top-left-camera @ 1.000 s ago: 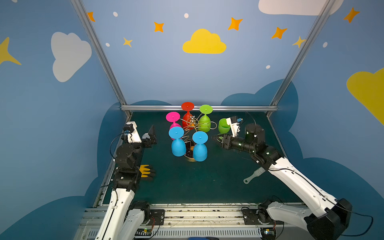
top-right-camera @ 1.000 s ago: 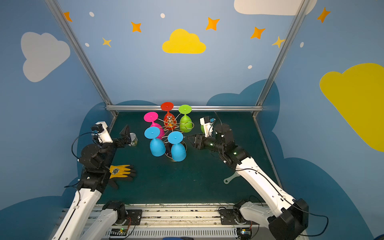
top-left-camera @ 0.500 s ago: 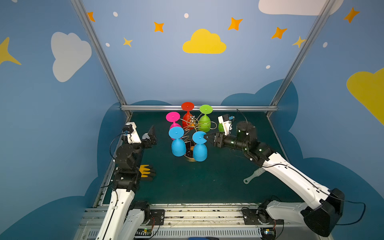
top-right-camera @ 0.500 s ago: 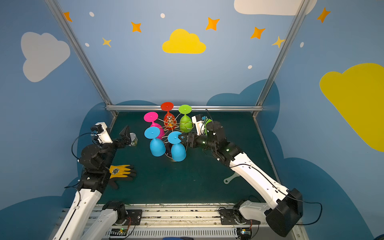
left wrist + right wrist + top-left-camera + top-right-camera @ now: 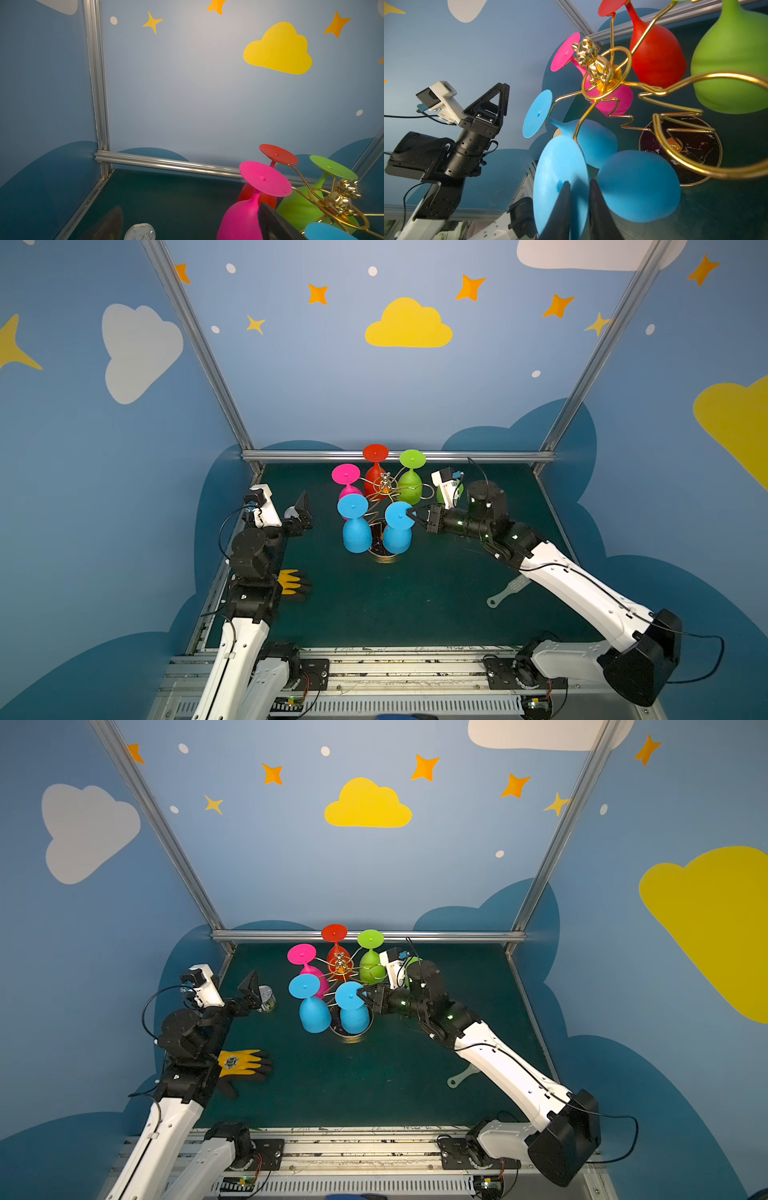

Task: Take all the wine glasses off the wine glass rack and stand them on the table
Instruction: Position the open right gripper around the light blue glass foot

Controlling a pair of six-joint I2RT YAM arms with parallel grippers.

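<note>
Blue glass [image 5: 639, 187] in right pincer [image 5: 579, 181], gold rack [image 5: 596, 66], second glass [image 5: 600, 143] beside

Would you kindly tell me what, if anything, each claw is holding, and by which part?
The right claw pinches one blue wine glass by the edge of its round foot; the left claw is open and holds nothing.

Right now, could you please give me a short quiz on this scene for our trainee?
1. True or false: the left claw holds a glass.
2. Whose foot is the right claw pinching? A the pink glass, B the red glass, C a blue glass.
3. How many glasses hang on the wine glass rack?
Key: 1 false; 2 C; 3 five.
</note>
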